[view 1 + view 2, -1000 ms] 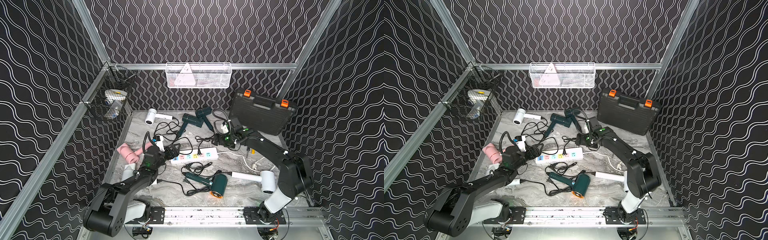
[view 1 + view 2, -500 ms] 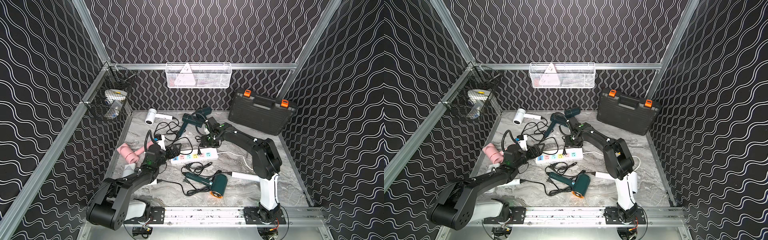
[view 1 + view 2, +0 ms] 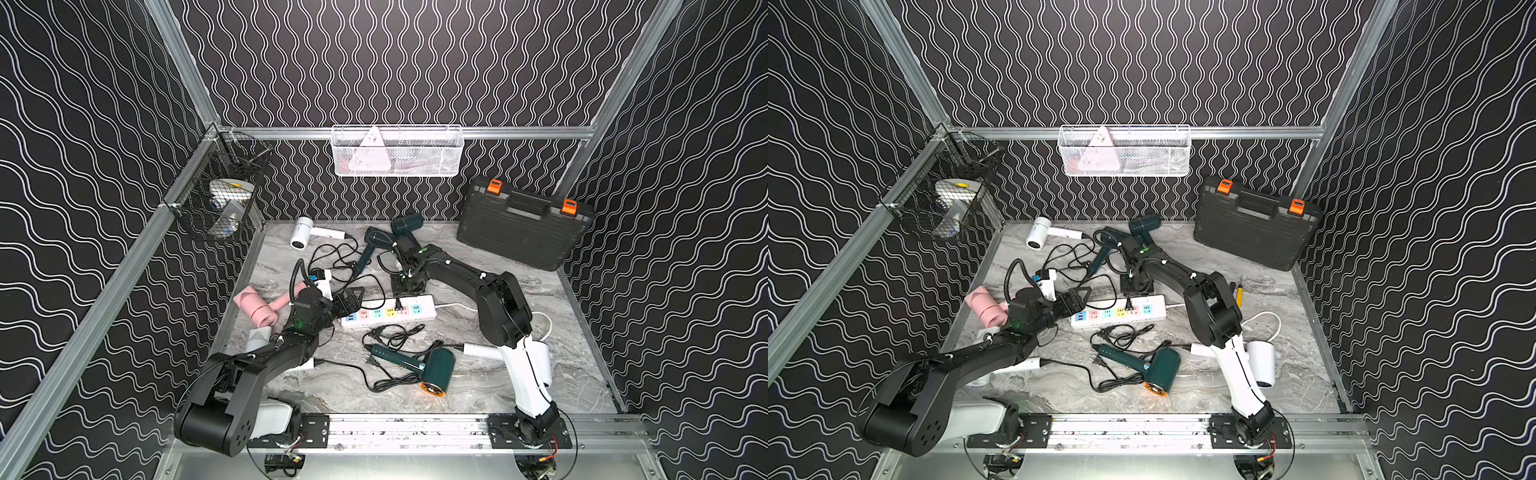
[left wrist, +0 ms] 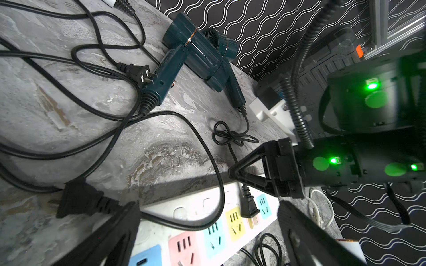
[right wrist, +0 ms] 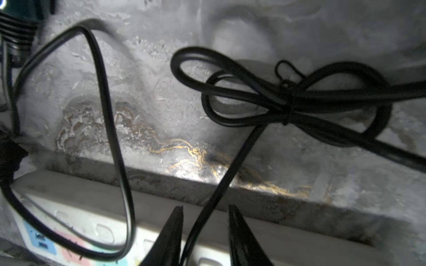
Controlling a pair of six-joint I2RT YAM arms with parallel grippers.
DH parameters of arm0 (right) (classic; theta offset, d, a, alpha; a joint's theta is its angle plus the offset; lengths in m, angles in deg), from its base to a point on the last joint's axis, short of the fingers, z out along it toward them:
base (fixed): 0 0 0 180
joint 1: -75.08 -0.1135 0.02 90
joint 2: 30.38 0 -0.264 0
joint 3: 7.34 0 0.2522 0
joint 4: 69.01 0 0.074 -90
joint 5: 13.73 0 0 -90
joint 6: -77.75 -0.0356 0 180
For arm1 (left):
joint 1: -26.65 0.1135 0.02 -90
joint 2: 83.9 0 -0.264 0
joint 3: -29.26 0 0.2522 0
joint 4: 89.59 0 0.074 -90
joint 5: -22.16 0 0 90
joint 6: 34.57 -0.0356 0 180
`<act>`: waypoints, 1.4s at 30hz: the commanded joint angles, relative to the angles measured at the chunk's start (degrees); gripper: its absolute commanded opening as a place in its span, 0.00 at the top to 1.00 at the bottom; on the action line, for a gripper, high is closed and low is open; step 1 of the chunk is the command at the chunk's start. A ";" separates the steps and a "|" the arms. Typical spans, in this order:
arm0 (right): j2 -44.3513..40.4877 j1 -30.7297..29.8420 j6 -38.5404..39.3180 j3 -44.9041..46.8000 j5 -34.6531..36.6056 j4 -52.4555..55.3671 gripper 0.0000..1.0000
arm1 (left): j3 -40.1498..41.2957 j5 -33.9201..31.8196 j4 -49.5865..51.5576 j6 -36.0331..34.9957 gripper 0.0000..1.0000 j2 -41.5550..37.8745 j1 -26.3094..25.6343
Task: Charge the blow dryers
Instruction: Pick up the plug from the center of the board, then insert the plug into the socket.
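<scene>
- Shows left claw (image 4: 207,205) spread wide just over the white power strip (image 3: 388,316).
- Places right claw (image 5: 204,208) beyond it, over the strip's far edge, narrowly parted astride a thin black cord (image 5: 230,165), with gaps visible on either side.
- Sets a black plug (image 4: 248,206) at the strip's sockets, just below that claw.
- Puts two dark green blow dryers (image 4: 198,53) on the surface behind the right claw, and a pink blow dryer (image 3: 259,309) beside the left claw.

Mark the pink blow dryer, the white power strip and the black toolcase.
pink blow dryer (image 3: 255,306): in a top view, on its barrel.
power strip (image 3: 428,310): in a top view, on its bare white end.
toolcase (image 3: 519,235): in a top view, on its lid.
</scene>
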 commanded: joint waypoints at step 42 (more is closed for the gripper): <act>-27.37 1.92 -17.20 24.28 -7.15 -28.26 0.92 | -14.74 1.05 9.11 -13.82 0.47 10.98 -19.84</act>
